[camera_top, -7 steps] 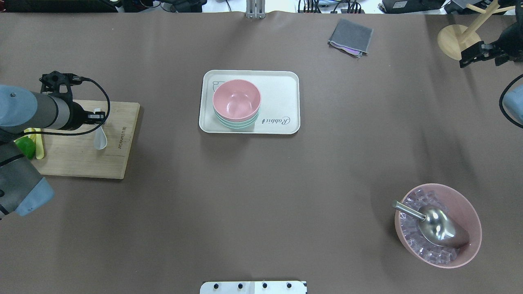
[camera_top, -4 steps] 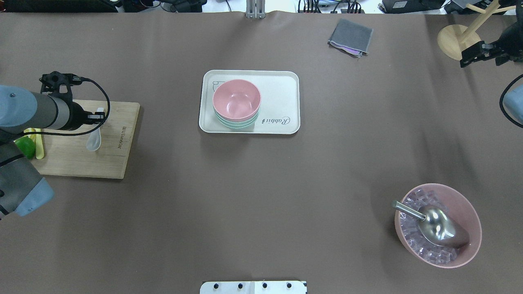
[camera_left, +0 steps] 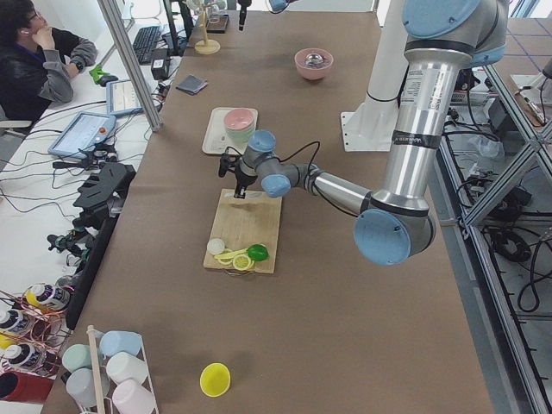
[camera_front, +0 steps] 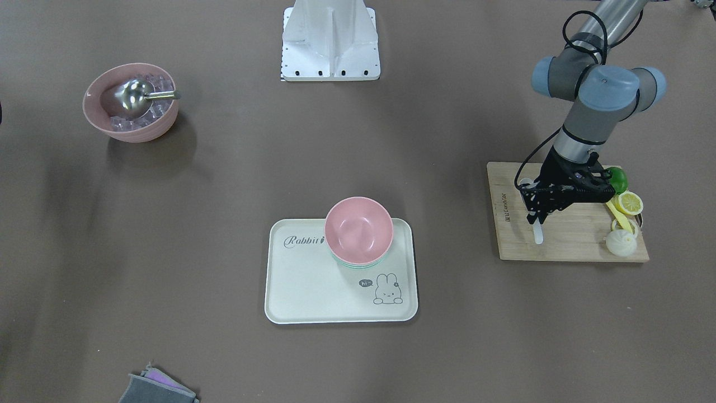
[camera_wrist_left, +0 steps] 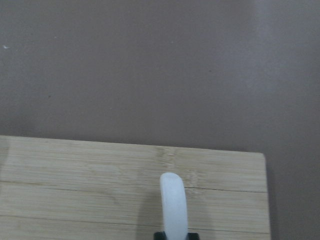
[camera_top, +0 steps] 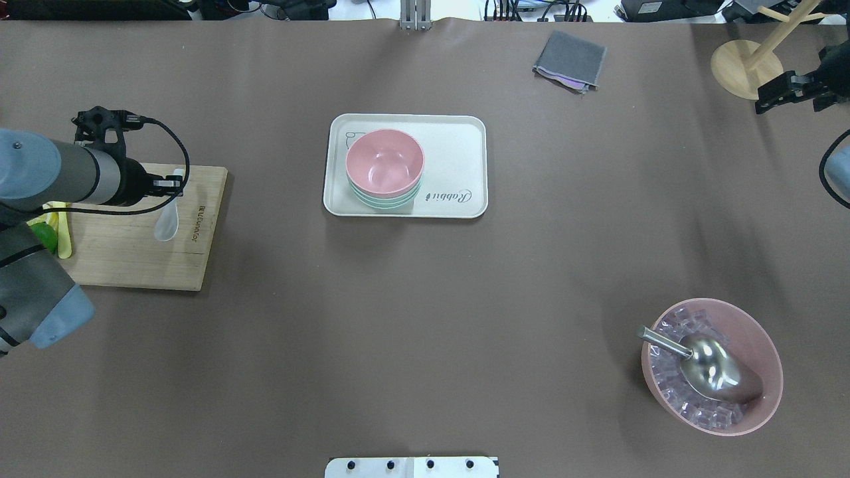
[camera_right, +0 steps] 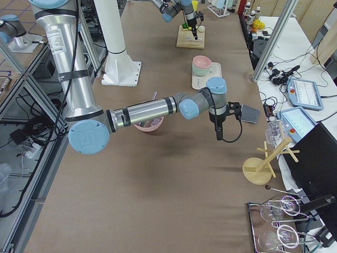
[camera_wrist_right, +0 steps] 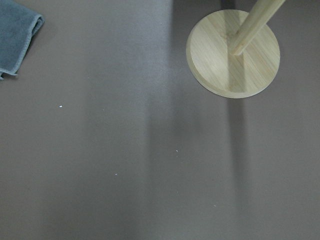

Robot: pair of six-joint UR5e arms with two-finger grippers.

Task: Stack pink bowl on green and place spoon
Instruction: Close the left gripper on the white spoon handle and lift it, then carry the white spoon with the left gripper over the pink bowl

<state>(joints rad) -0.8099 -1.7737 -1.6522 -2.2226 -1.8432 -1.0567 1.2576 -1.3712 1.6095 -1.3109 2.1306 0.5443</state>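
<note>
While the left end effector [camera_top: 172, 187] hangs over the far corner of the board [camera_top: 133, 259], you can see its fingers pinching the white spoon [camera_top: 167, 219] by the handle. The spoon's scoop end points back toward the robot, and the handle tip pokes out ahead of the fingers, as the left wrist view shows. Whether the spoon touches the board, you cannot tell from these views. Behind that end effector, at the board's outer edge, lie a lime and cut lemon pieces [camera_front: 625, 197].

Well off to that end effector's right, toward the middle of the worktop [camera_top: 425, 318], you find the tray [camera_top: 458, 153]. On it the pink bowl [camera_top: 384, 161] sits nested in stacked green bowls [camera_top: 385, 202], whose sides show beneath. They stand in the tray's left half, beside the rabbit print.

The right end effector [camera_top: 773, 96] hangs at the far right edge, just beside the round foot of the wooden stand [camera_top: 737, 66]. Its fingers are spread. A grey cloth [camera_top: 570, 60] lies to its left, and a second pink bowl [camera_top: 764, 332] of ice cubes with a metal scoop [camera_top: 714, 372] stands well apart, nearer the robot.
</note>
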